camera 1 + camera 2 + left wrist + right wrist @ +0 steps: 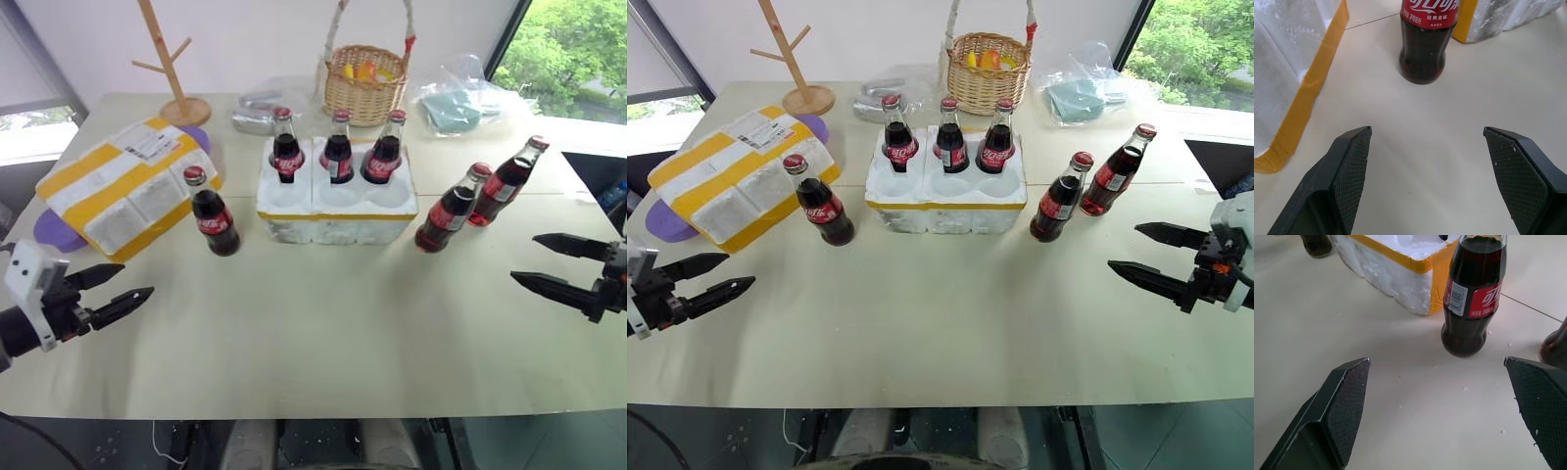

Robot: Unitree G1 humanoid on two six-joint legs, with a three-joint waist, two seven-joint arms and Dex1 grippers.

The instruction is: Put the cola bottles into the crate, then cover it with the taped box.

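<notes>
Bottles: three small dark glass cola bottles (336, 147) fill the low white foam crate's (336, 211) far wells, three stand beside it mid-table | Handling: heavy, slippery, breakable; you should grip below the neck | left hand (110, 293), right hand (551, 263): released, empty

wicker basket (365, 88), wooden peg stand (174, 69)

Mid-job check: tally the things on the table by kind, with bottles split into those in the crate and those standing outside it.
Cola bottles in the crate: 3
Cola bottles on the table: 3
Crate: 1
Taped box: 1
Wicker basket: 1
Wooden rack: 1
Total: 10
</notes>
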